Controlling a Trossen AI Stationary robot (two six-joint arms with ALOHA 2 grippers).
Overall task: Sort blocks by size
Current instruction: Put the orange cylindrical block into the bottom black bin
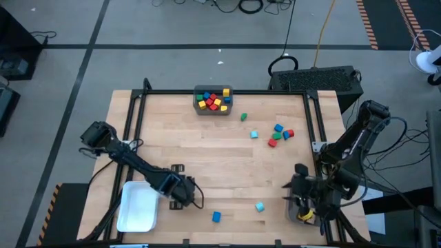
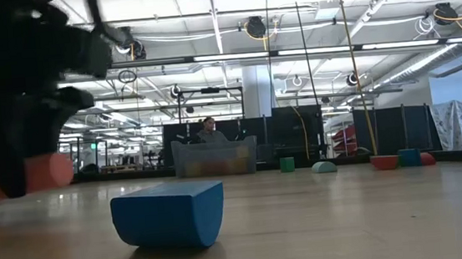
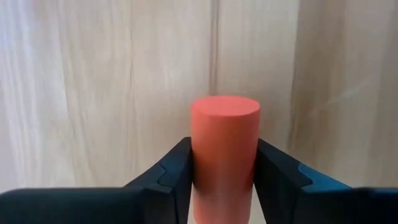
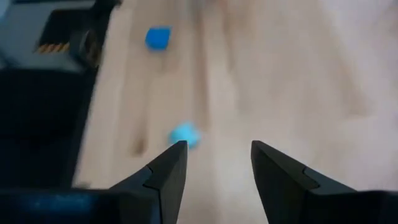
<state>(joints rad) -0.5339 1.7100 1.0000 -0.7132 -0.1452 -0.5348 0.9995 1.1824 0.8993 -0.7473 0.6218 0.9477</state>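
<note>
The table is made of light wood with a black frame along its edges. At the far edge sits a grey bin with red, yellow and blue blocks in it. Just beside it lies a green block. Farther right a cyan block lies near a small bunch of blue, red and green blocks. Near the front edge lie a blue block and another cyan block, well apart. A white bin sits at the front left corner.

Left end effector clamped on a piece — right end effector parted, empty.
</note>
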